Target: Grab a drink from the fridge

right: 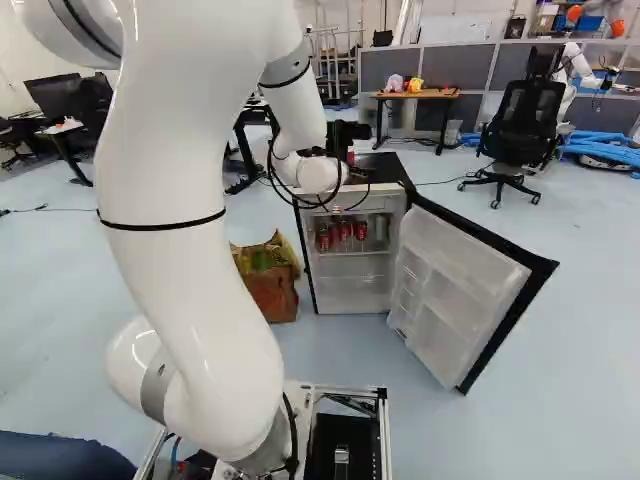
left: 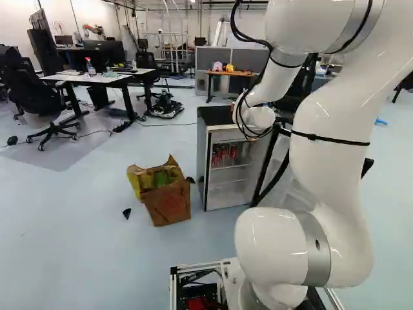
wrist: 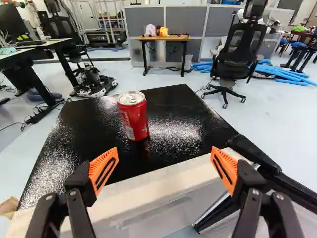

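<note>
In the right base view my gripper [right: 346,134] is over the fridge's top, its fingertips too small to make out. The wrist view shows the gripper [wrist: 165,154] open and empty, orange pads wide apart above the fridge's front edge. A red can [wrist: 132,116] stands upright on the black fridge top [wrist: 173,130], ahead of the fingers and off their midline, away from the door side. The fridge [right: 352,296] stands open, its door [right: 455,285] swung out to the right in the right base view. Several red cans [right: 345,231] line its upper shelf, beside a paler can [right: 381,228].
A crumpled brown bag [left: 169,204] sits on the floor beside the fridge, a small black piece [left: 126,213] near it. Farther off are a wooden table [wrist: 163,38], an office chair [wrist: 233,54], desks [left: 90,79] and another robot [right: 575,65].
</note>
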